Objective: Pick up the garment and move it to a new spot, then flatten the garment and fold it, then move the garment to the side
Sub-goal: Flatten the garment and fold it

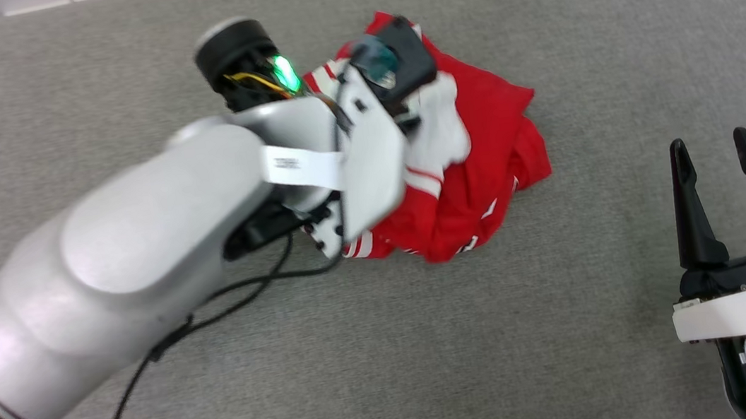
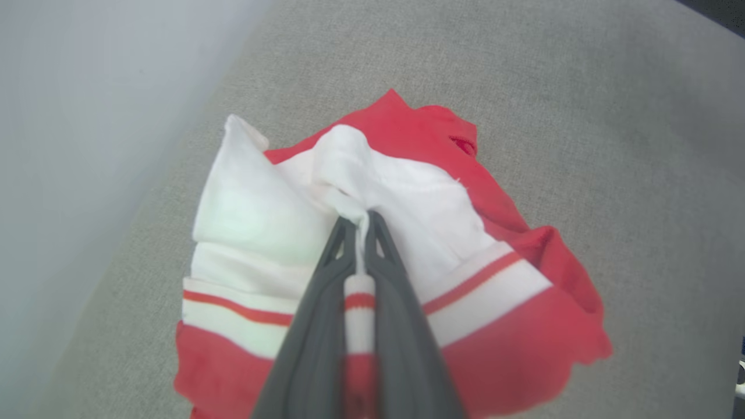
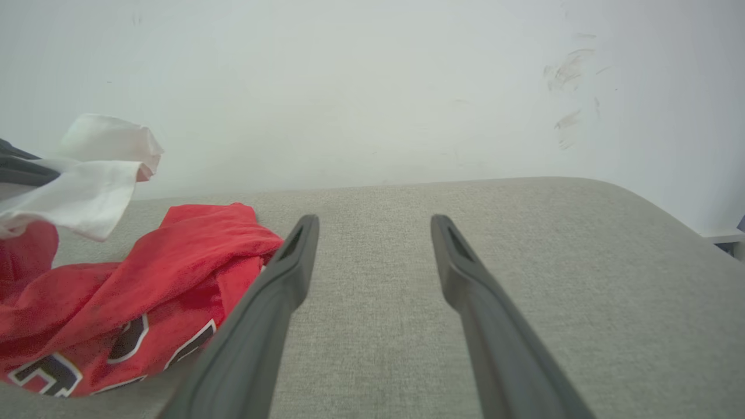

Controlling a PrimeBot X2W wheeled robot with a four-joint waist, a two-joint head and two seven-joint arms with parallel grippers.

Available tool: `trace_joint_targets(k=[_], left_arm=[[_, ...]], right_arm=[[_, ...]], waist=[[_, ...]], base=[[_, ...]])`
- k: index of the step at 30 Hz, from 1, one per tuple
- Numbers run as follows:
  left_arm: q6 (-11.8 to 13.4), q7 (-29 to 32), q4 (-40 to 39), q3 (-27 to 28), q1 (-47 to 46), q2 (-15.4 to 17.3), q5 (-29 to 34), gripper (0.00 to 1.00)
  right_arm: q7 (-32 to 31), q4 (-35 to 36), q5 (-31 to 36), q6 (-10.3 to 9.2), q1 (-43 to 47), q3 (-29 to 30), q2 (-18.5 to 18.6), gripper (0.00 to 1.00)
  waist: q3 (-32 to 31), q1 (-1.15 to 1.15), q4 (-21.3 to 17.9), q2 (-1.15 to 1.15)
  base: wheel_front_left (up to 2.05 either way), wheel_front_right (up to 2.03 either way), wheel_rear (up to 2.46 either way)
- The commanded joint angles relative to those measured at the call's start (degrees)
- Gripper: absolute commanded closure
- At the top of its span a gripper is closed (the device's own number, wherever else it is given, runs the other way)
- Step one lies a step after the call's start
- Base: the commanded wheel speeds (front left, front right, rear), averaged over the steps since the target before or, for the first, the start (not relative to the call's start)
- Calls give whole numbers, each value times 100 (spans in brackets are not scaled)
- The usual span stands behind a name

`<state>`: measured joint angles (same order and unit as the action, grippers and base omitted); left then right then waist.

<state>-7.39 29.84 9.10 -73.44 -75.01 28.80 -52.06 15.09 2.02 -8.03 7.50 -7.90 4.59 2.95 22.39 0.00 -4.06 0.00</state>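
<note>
Left forearm (image 1: 135,246) looms lower left, stretched up-frame. One garment (image 1: 484,132): bunched red-white heap on grey worktop (image 1: 576,355), upper centre, no clear long axis. Two pincers: left pincer (image 2: 361,224) clenched on garment's white fold atop heap; right pincer (image 1: 709,140) released, lower right, garment up-left of it, well apart. Left arm nearer.

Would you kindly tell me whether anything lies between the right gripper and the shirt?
Nothing visible does: only bare grey surface separates the open right gripper from the shirt to its left. The left gripper is shut on the shirt's white sleeve.
</note>
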Motion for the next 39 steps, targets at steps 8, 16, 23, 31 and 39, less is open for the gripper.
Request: trace_joint_targets(k=[8,16,23,31,39], left_arm=[[197,-1601,95,314,477,715,108,100],[1023,-2363,-348,524,1628,1620,-130,100],[1616,-2897,-564,484,3006,2147,-694,100],[1645,-2947,-364,207,4205,2025,-1171,100],[1871,-3325,-285,392,4120,1959,-970,0]], right_arm=[[11,-17,39,-2,229,60,-13,0],[11,-27,54,-2,355,104,-13,0],[11,-38,60,-2,437,116,-13,0],[11,-78,120,-2,546,163,-14,0],[11,-123,150,-2,646,123,-14,0]], waist=[[-395,0,419,0],[-540,0,549,0],[-571,0,559,0],[-658,0,637,0],[-946,0,701,0]], base=[[0,0,0],[0,0,0],[0,0,0],[0,0,0],[0,0,0]])
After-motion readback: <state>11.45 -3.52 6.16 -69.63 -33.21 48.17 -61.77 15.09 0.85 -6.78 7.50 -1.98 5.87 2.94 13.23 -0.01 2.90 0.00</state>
